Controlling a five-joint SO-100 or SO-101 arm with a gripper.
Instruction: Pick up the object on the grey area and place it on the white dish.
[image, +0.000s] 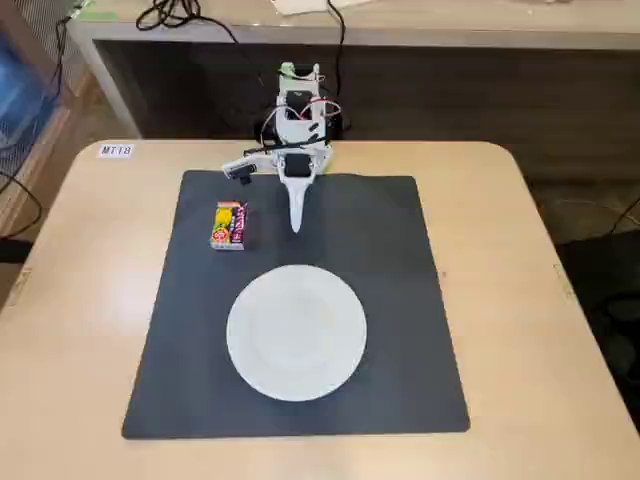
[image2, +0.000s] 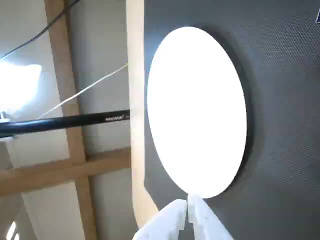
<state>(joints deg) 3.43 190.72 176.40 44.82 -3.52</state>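
Observation:
A small yellow packet (image: 229, 224) with red and pink print lies on the dark grey mat (image: 400, 260), near its far left part in the fixed view. The round white dish (image: 296, 331) sits on the mat nearer the front, bare. My white gripper (image: 296, 226) hangs at the mat's far edge, pointing down, right of the packet and apart from it. In the wrist view the gripper (image2: 188, 201) has its fingertips pressed together, shut on nothing, with the dish (image2: 195, 110) and mat (image2: 285, 100) beyond. Only a corner of the packet shows at the wrist view's upper right edge.
The mat lies on a light wooden table (image: 90, 300) with a small label (image: 115, 151) at the far left corner. Cables (image: 180, 15) run over a counter behind the arm's base (image: 298, 115). A black rod (image2: 65, 121) crosses the wrist view's left side.

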